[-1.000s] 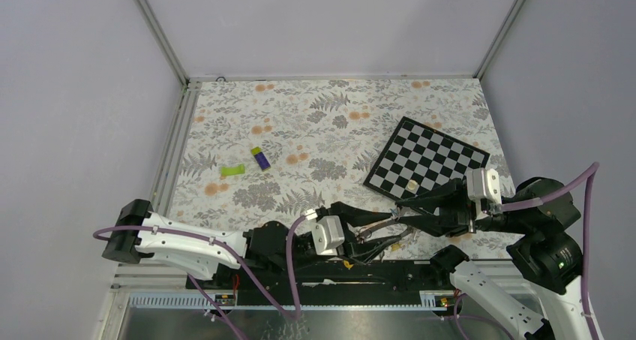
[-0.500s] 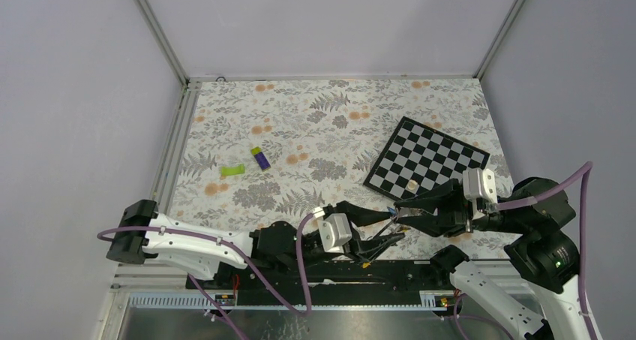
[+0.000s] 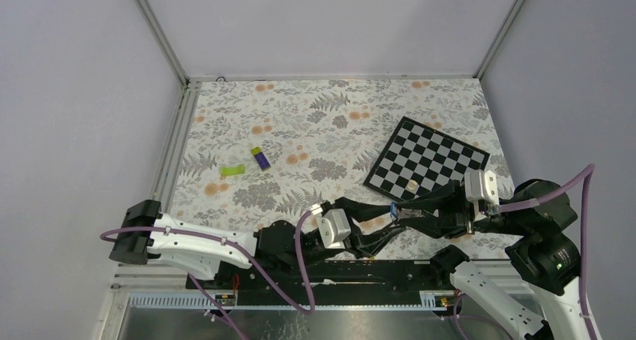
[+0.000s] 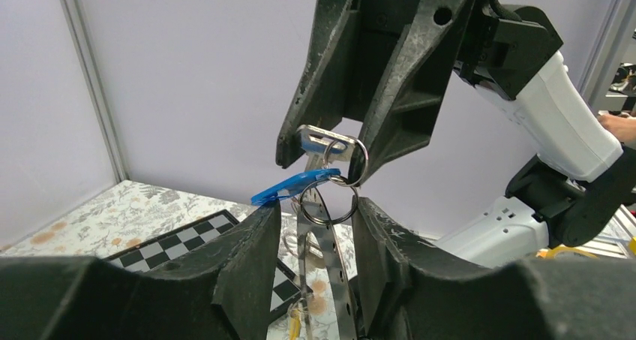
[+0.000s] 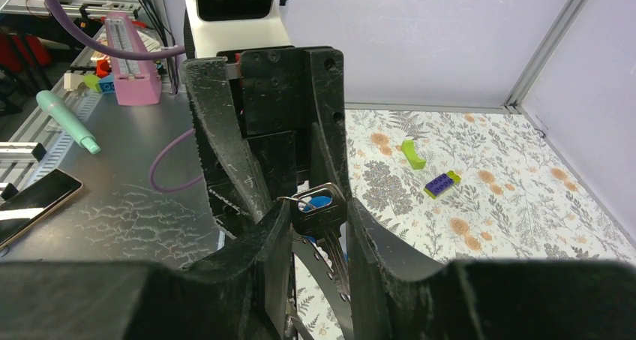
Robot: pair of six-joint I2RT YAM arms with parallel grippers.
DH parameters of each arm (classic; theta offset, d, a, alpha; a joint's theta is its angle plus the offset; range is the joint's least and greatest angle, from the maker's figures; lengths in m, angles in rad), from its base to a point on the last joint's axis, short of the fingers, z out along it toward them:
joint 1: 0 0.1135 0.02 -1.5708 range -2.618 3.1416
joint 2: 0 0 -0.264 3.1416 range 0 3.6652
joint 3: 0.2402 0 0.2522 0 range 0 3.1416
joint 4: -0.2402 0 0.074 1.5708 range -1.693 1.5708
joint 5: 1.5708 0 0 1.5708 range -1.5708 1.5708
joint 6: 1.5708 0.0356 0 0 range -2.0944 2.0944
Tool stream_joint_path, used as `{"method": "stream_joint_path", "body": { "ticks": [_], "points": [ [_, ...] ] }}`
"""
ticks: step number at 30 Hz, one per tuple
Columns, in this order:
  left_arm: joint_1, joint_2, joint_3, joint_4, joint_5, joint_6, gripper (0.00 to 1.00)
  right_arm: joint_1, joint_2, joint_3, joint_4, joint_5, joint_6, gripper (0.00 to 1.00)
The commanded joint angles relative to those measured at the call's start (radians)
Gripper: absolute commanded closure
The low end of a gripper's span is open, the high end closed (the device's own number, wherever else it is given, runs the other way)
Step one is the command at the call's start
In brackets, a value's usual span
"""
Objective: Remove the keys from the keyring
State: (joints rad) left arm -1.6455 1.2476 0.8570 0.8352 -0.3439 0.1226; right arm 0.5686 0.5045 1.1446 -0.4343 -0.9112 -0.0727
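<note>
My left gripper (image 3: 379, 224) and right gripper (image 3: 409, 211) meet tip to tip above the table's near edge. In the left wrist view, my left gripper (image 4: 315, 220) is part open around the keyring (image 4: 330, 265), a flat grey metal band with small holes, seen edge-on. A small split ring (image 4: 341, 197) links it to a blue tag (image 4: 292, 186) and a silver key (image 4: 322, 141). My right gripper (image 4: 328, 160) pinches that key from above. In the right wrist view, my right gripper (image 5: 316, 205) is shut on the key (image 5: 319, 227). A yellow tag (image 4: 294, 321) hangs lower down.
A chessboard (image 3: 427, 160) lies just beyond the grippers at the right. A purple-and-green block (image 3: 260, 158) and a green piece (image 3: 232, 170) lie at mid-left on the floral cloth. A metal rail (image 3: 390, 269) runs along the near edge.
My left gripper has moved slightly toward the right gripper. The grippers are closer together and the blue tag now shows between them.
</note>
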Motion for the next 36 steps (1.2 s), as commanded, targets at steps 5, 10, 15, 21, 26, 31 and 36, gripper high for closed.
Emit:
{"method": "stream_joint_path", "body": {
  "ticks": [5, 10, 15, 21, 26, 31, 36],
  "points": [
    [0.009, 0.015, 0.030, 0.109, -0.014, 0.023, 0.51, 0.003, -0.012, 0.004, 0.061, -0.014, 0.014, 0.99],
    [0.010, 0.018, 0.031, 0.100, 0.010, 0.023, 0.56, 0.002, -0.013, 0.006, 0.070, -0.007, 0.016, 0.99],
    [0.010, 0.018, 0.024, 0.092, 0.026, 0.013, 0.48, 0.003, -0.017, -0.001, 0.104, 0.000, 0.038, 0.98],
    [0.010, 0.019, 0.020, 0.095, 0.028, 0.008, 0.46, 0.003, -0.023, -0.011, 0.141, 0.004, 0.060, 0.98],
    [0.010, 0.024, 0.024, 0.096, 0.029, 0.003, 0.59, 0.003, -0.025, -0.013, 0.135, 0.006, 0.062, 0.98],
    [0.010, 0.027, 0.024, 0.099, 0.030, 0.002, 0.68, 0.003, -0.030, -0.012, 0.136, 0.011, 0.062, 0.98],
    [0.010, 0.026, 0.024, 0.101, 0.031, 0.002, 0.76, 0.004, -0.032, -0.014, 0.137, 0.013, 0.062, 0.97]
  ]
}}
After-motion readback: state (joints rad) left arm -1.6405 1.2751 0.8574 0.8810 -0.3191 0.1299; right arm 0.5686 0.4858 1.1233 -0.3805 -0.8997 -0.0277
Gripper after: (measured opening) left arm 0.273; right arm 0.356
